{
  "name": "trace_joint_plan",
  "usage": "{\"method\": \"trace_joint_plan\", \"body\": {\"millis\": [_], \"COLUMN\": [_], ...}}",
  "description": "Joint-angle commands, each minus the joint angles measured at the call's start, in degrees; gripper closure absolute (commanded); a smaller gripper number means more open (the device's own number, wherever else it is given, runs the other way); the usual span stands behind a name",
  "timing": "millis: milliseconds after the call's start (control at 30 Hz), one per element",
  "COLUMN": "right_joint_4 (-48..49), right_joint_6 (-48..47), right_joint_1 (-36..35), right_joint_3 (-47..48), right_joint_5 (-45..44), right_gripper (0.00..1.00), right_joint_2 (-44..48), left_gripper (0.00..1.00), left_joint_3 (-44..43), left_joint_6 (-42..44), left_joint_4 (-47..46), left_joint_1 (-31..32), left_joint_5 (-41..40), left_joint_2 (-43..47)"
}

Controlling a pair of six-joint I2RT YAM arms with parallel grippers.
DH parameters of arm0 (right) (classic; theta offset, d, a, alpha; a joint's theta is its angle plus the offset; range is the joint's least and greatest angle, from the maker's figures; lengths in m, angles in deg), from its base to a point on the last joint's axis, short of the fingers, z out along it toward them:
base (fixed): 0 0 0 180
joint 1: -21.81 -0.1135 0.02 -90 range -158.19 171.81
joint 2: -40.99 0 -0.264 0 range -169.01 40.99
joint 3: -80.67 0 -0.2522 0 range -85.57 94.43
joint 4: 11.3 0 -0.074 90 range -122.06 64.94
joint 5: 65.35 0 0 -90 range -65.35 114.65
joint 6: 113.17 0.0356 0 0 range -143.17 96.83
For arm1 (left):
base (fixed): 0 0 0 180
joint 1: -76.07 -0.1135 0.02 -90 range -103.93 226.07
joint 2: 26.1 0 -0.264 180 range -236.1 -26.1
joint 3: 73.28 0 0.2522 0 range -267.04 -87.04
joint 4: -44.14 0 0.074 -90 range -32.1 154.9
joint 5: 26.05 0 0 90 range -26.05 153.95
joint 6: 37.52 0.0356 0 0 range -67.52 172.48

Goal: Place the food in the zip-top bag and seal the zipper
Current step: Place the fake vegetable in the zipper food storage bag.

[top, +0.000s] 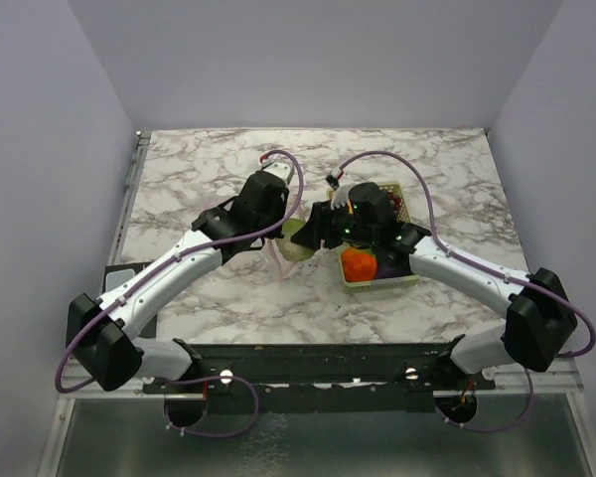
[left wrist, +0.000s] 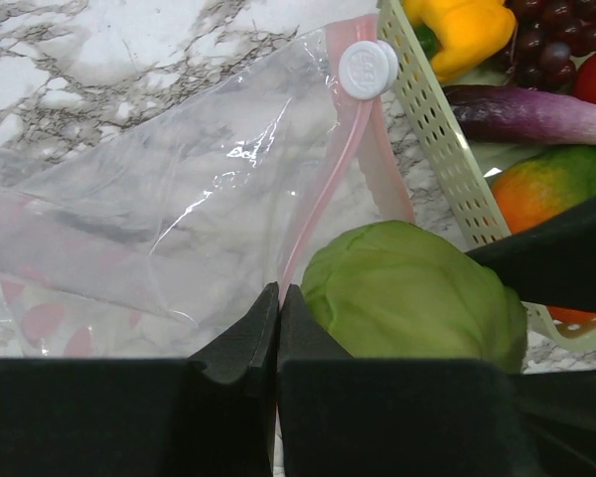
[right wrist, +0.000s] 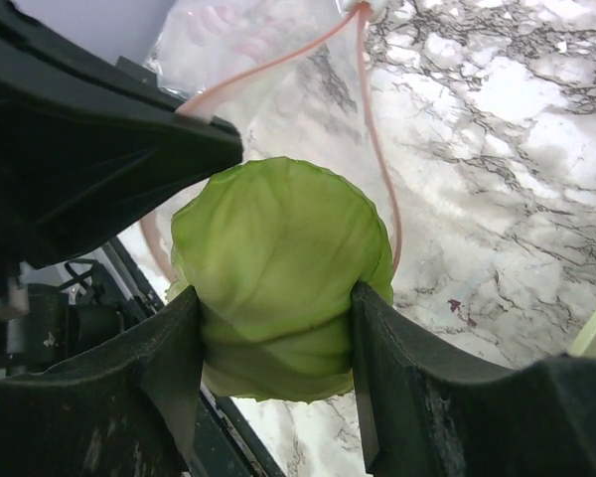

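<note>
From above, the arms (top: 194, 253) cover most of the zip-top bag (top: 281, 260). The left wrist view's edge cuts off the basket (left wrist: 442, 149).

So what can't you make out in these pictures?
Top view: most of the basket contents, under the right arm.
Top view: the bag, tiny and mostly beneath the left arm.
Right wrist view: the cabbage underside, behind the right jaws.
Left wrist view: the bag's far end, cut off by the edge.

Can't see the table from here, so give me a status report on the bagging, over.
Left end effector shut on zipper strip. Right end effector holding green cabbage at bag mouth. Other food in basket; nothing blocking.
</note>
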Motion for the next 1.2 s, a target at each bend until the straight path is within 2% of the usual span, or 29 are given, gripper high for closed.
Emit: {"method": "trace_joint_plan", "body": {"millis": [0,300,567,700,967,1167], "right_joint_4": [4.56,6.16,4.52,3.08,1.15,-1.85], "right_joint_6": [1.64,6.50,9.99,11.69,10.06,8.21], "right_joint_1": [-0.36,-0.52,-2.40,-3.53,-4.08,-4.08], "right_joint_3": [-1.00,1.17,5.02,6.74,8.23,7.16], "right_joint_5": [-2.90,-6.66,-13.66,-18.56,-19.30,-19.34], "right_gripper": [0.55,0.55,0.54,0.47,0.22,0.17], "right_joint_2": [-1.18,-3.58,-6.13,-6.95,-6.06,-2.66], "left_gripper": [1.00,1.00,1.00,1.00,1.00,1.00], "left_joint_3": [0.49,0.81,1.64,1.73,2.09,2.43], "left_joint_6": [-0.06,0.10,-0.14,-0.39,-1.03,-2.14], "left_joint_4": [-1.80,-3.13,-4.90,-5.21,-5.88,-6.43], "left_joint_1": [-0.78,-1.75,-2.79,-3.39,-4.53,-6.25], "left_joint_5": [5.39,10.87,14.61,16.50,16.70,16.65], "left_joint_2": [2.03,2.83,4.09,4.05,4.66,5.01]}}
